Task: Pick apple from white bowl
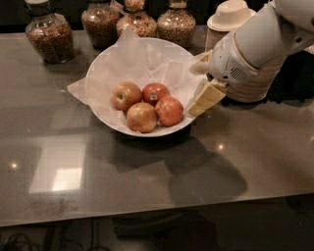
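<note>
The white bowl [105,110] with crinkled paper lining sits at the middle back of the dark table. It holds several apples. The red-orange apple [170,111] lies at the right front of the group. A darker red apple with a sticker [155,93] lies behind it, and two yellower apples [126,95] [142,116] lie to its left. My gripper [194,90] hangs over the bowl's right rim, just right of the red-orange apple. Its cream fingers [205,98] are spread apart and hold nothing.
Several glass jars of grains [49,37] stand along the back. Stacks of beige paper bowls [255,81] with white lids [230,14] stand at the back right, partly behind my arm. The table's front edge [157,215] runs along the bottom.
</note>
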`<state>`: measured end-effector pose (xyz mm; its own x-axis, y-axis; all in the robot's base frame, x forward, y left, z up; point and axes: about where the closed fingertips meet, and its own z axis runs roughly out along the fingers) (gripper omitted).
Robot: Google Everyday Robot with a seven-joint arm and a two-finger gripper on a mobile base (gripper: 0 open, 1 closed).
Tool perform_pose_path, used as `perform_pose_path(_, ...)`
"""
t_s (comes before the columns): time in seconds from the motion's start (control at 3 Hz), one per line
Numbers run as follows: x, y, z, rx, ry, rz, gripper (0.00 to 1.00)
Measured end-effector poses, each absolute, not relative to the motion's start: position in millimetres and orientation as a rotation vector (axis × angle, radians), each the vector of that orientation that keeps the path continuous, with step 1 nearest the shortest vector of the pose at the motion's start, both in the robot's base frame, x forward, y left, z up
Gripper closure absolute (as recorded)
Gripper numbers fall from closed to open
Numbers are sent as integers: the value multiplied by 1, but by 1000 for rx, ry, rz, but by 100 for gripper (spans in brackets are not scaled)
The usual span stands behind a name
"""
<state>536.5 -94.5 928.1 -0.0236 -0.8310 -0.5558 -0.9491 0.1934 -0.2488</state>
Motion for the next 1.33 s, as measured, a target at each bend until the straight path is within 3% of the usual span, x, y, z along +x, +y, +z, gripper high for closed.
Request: perform_pose_path(1.33, 540, -46, 909, -1738, 1803, 365, 25)
